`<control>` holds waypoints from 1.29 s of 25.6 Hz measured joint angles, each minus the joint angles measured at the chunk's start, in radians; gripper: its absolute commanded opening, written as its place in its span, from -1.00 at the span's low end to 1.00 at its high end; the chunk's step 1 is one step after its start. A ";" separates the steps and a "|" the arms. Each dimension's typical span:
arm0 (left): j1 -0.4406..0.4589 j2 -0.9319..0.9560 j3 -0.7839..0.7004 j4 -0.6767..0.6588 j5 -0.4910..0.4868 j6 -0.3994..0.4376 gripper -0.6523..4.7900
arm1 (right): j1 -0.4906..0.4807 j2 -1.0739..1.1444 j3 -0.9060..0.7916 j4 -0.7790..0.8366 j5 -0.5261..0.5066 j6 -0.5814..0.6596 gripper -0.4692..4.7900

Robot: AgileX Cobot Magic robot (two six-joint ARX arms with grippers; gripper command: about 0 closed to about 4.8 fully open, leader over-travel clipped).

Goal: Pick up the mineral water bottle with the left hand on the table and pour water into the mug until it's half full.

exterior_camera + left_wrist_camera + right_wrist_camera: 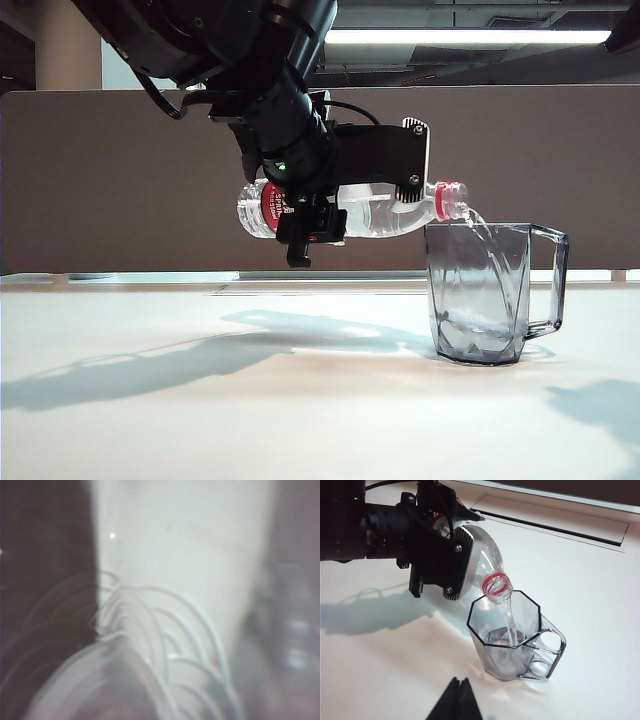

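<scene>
- The white table (200,420) is spreading across the scene, carrying a mug.
- The left gripper (312,222) is hanging above the table, clamping the bottle (380,212) around its middle and tipping it level.
- The smoky mug (485,295) is standing upright under the bottle's mouth, taking a thin stream of water and holding a shallow pool.
- The right gripper (457,700) is hovering near the mug, its fingertips pressed together, holding nothing.

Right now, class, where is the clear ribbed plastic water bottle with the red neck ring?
In the exterior view the clear ribbed plastic bottle lies nearly level above the white table, held in the left gripper, its mouth over the smoky grey faceted mug on the right.
</scene>
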 measured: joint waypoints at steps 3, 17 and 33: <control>0.000 0.000 0.000 0.000 0.000 0.001 0.16 | 0.000 0.000 0.000 0.000 0.000 0.000 -0.83; 0.000 0.000 0.000 0.001 -0.019 0.022 0.16 | 0.000 0.000 0.000 0.000 0.000 0.000 -0.83; 0.000 0.000 0.000 0.002 -0.019 0.023 0.16 | 0.000 0.000 0.000 0.000 0.000 0.000 -0.83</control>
